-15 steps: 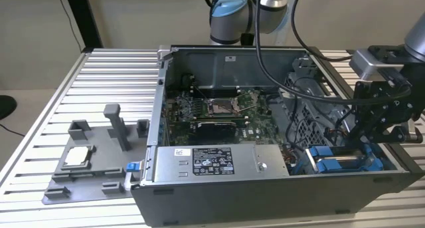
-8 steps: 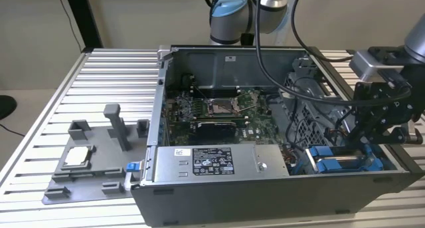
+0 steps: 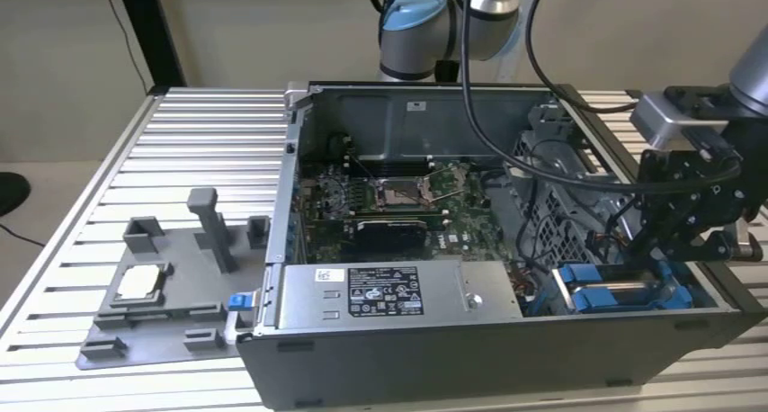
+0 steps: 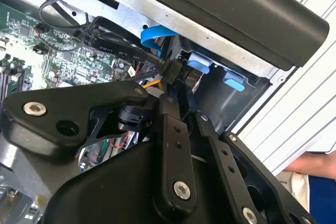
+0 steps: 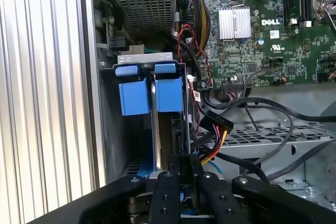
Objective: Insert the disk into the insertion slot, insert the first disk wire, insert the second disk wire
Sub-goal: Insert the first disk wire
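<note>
**Operator:** What was the state of the jaws?

**Technician:** The jaws were closed on the black connector of a disk wire (image 5: 184, 165). The two fingers (image 5: 167, 195) stood close together with the connector clamped between them.

**Operator:** Where was the disk?

**Technician:** The disk (image 3: 621, 295) sat inside the insertion slot (image 3: 578, 282), directly ahead of the jaws and between the blue rails (image 5: 134, 96). The slot occupied a corner of the computer case (image 3: 480, 358).

**Operator:** How did the wiring run?

**Technician:** A yellow, red and black wire bundle (image 5: 212, 148) left the connector to one side of the jaws, toward the motherboard (image 5: 273, 35). A flat blue cable (image 4: 157, 34) curved just beyond the jaw tips. Whether the connector was seated in the disk could not be determined.

**Operator:** What else was present?

**Technician:** The power supply (image 3: 384, 295) lay beside the slot. A grey fixture (image 3: 156, 295) rested on the counter (image 3: 156, 151), well apart from the jaws on the far side of the case
</note>
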